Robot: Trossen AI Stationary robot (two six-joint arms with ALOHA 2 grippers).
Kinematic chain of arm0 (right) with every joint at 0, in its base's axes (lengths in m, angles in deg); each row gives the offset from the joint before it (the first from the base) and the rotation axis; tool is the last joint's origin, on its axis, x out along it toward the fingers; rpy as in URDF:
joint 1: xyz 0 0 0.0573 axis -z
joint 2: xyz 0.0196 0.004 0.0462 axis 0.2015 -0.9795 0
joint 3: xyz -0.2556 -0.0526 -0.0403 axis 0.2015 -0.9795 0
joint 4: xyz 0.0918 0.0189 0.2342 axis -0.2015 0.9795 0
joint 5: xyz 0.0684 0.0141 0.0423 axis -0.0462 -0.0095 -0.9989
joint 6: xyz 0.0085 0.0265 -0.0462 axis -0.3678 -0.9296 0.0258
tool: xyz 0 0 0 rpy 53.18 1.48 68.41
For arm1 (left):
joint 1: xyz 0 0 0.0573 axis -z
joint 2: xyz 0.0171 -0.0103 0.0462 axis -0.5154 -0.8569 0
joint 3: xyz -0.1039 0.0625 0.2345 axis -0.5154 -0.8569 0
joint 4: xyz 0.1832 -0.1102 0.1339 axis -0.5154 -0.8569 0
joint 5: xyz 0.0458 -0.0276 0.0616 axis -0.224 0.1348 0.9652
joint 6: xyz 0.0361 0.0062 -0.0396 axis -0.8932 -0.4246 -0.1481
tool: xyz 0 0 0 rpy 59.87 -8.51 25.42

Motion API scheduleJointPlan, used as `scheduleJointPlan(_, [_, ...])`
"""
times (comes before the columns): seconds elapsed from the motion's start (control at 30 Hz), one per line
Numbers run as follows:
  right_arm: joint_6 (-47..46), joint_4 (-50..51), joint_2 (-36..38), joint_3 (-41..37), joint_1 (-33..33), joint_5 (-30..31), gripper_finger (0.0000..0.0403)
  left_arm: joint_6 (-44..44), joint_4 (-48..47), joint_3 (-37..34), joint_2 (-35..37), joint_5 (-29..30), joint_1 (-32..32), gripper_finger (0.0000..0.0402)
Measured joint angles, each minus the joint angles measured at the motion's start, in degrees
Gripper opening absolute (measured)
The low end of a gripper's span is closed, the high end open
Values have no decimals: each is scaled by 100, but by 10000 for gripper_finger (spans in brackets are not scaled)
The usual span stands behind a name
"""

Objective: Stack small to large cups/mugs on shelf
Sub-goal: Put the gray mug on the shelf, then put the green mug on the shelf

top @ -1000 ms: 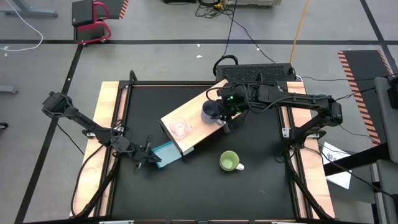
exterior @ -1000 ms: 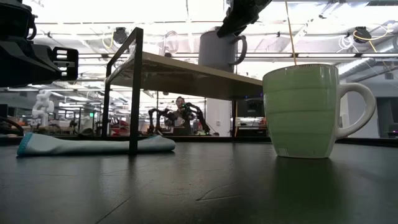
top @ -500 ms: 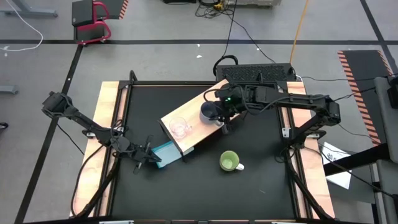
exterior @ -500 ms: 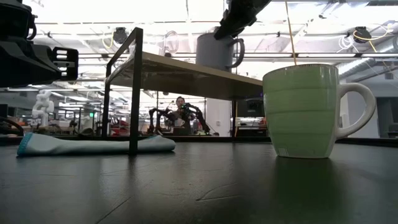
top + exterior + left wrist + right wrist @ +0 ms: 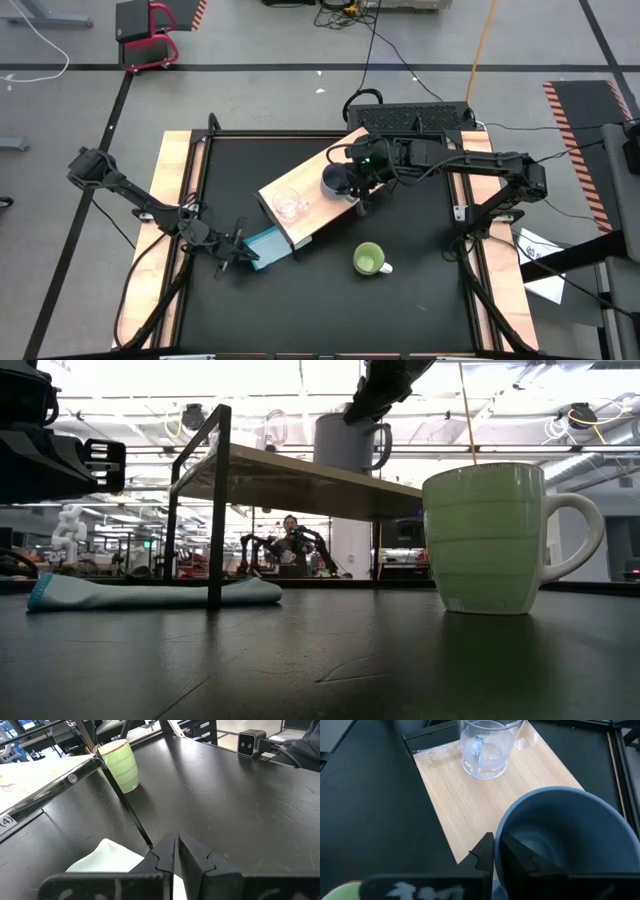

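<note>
**Observer:** What does the high view give you?

**Me:** The shelf (image 5: 320, 190) lies diagonally across the mat. The glass cup (image 5: 287, 205) stands toward its seven o'clock end, and the grey-blue mug (image 5: 337, 180) near the middle, with my right gripper (image 5: 362, 190) at its four o'clock side. The green mug (image 5: 369, 260) waits on the mat at five o'clock from the shelf. My left gripper (image 5: 232, 250) is parked by the teal cloth (image 5: 265, 246).

**Observer:** And low down?

**Me:** The blue mug's base looks level with the shelf top, so I judge it set down or nearly so. The green mug stands upright in the foreground, handle toward three o'clock.

**Observer:** Left wrist?

**Me:** Fingers (image 5: 192, 857) pressed nearly together, holding nothing; that arm only waits.

**Observer:** Right wrist?

**Me:** The fingers (image 5: 512, 857) pinch the blue mug's wall, one tip outside, one inside the rim. I took the rim because it keeps the mug upright for placing. The glass cup sits farther along the board, leaving room between them. I read the grip as holding, though it may be starting to ease.
</note>
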State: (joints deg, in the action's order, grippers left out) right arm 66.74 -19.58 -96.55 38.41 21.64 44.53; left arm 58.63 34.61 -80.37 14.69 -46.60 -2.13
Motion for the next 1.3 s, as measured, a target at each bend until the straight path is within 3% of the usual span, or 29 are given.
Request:
scheduleJointPlan(0.6, [-7,-441,-4,-9,-1,1,63,26,-2,0,1,0,1,26])
scheduleJointPlan(0.9, [217,-766,563,-9,-161,-284,105,194,-7,0,1,-2,1,26])
scheduleJointPlan(1.03, [225,-705,791,-9,-286,-280,86,208,-4,0,0,-2,0,26])
scheduleJointPlan(1.2, [202,-581,1071,-9,-523,-294,15,180,8,0,-1,-2,1,26])
scheduleJointPlan(1.3, [105,-509,1237,-7,-608,-258,7,175,39,0,0,2,1,26])
